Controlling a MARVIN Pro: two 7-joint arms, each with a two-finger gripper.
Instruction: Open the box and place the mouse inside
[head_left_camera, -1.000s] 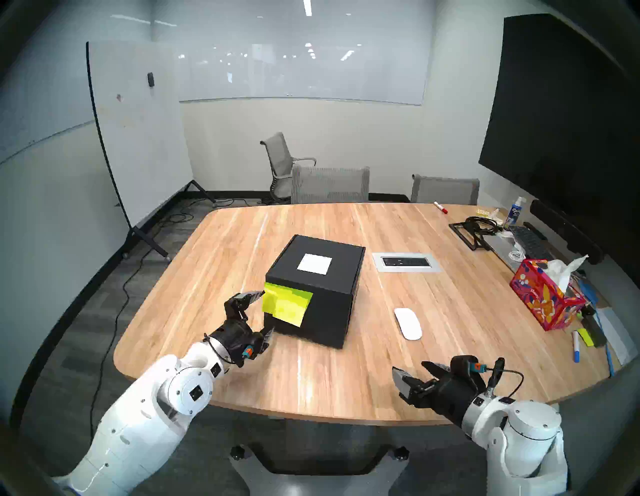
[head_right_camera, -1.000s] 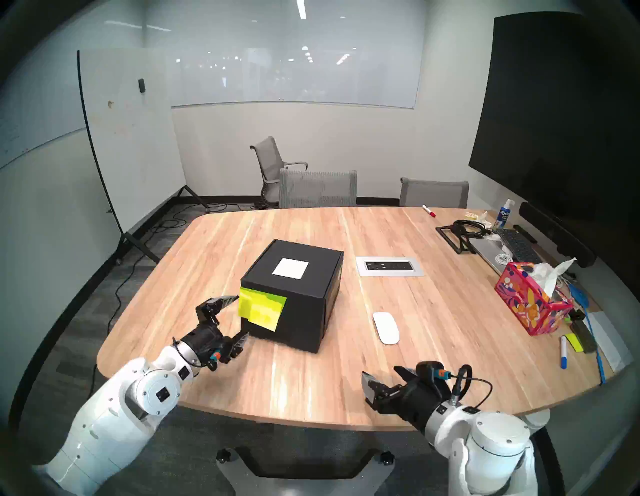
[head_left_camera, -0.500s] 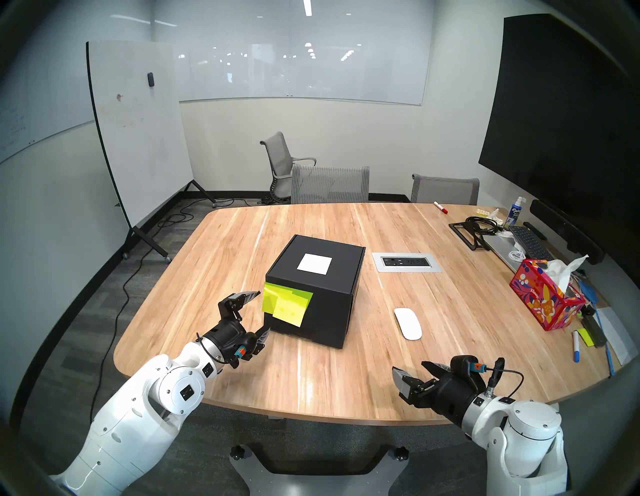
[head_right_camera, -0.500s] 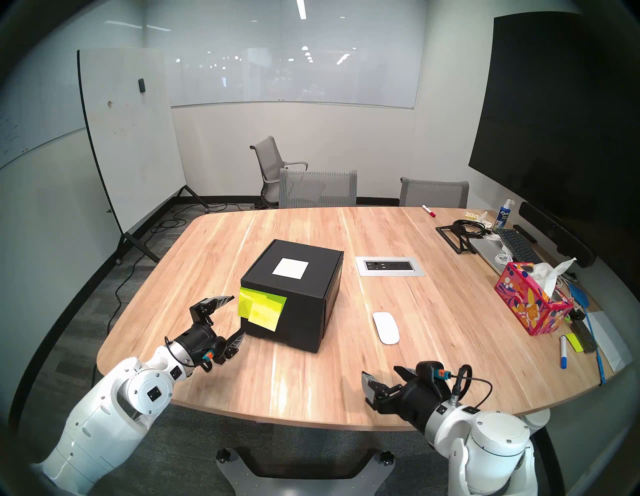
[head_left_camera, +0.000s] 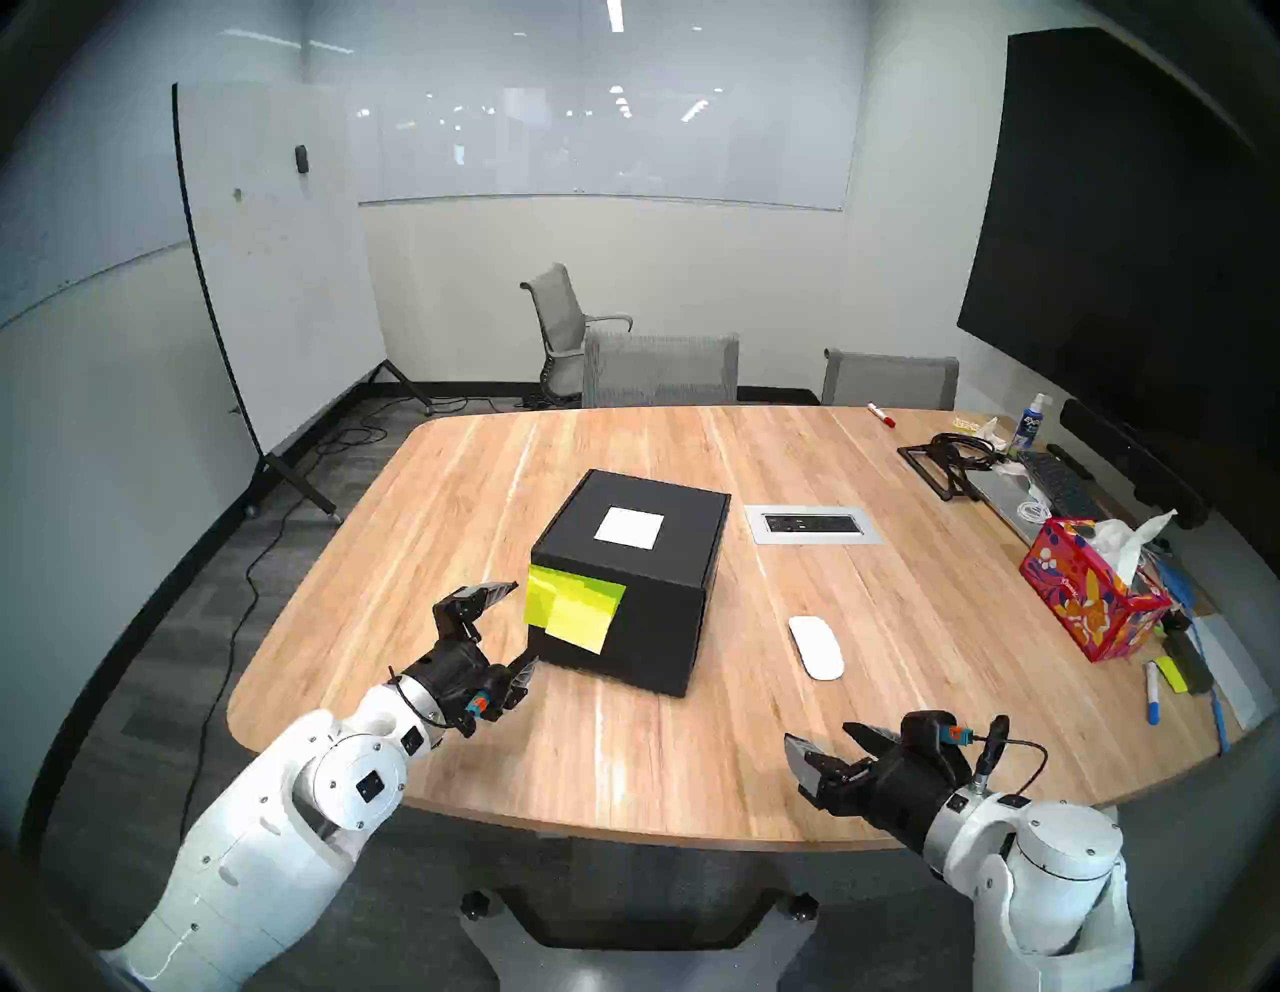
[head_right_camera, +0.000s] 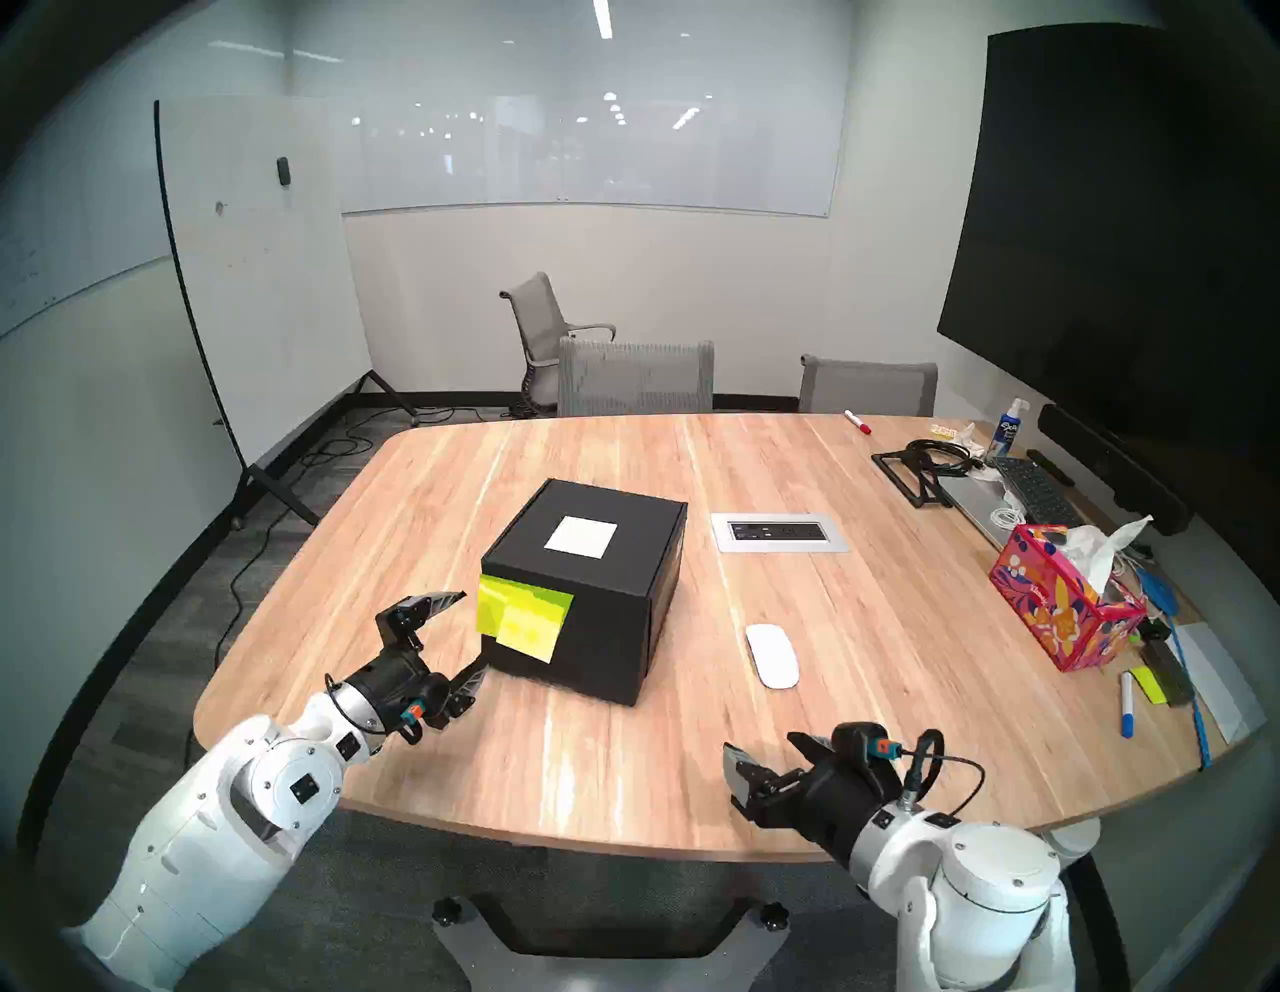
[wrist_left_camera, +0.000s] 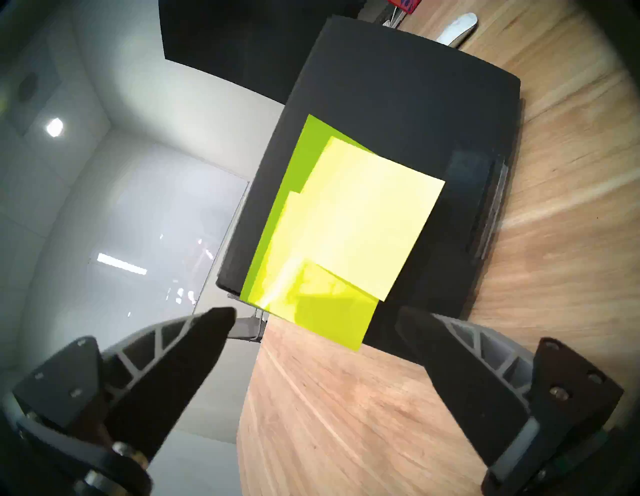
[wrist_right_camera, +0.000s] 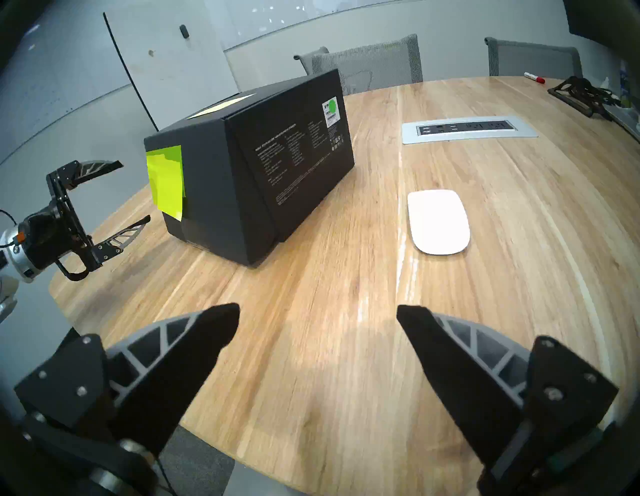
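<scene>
The black box (head_left_camera: 658, 596) (head_right_camera: 609, 609) stands shut mid-table, with a white label (head_left_camera: 629, 528) on its lid and yellow-green sticky notes (head_left_camera: 571, 609) (wrist_left_camera: 339, 235) on its front flap. My left gripper (head_left_camera: 523, 627) (head_right_camera: 471, 630) (wrist_left_camera: 311, 322) is open and empty, turned on its side just left of the notes, apart from them. The white mouse (head_left_camera: 816, 648) (head_right_camera: 772, 656) (wrist_right_camera: 438, 221) lies on the table to the right of the box. My right gripper (head_left_camera: 824, 741) (wrist_right_camera: 317, 318) is open and empty near the table's front edge, short of the mouse.
A red floral tissue box (head_left_camera: 1091, 599), markers, a keyboard (head_left_camera: 1060, 485) and a laptop crowd the table's right side. A grey power outlet panel (head_left_camera: 814, 524) is set in the table behind the mouse. Grey chairs (head_left_camera: 658, 367) stand at the far edge.
My left gripper has barely moved. The right arm, box and mouse have not moved.
</scene>
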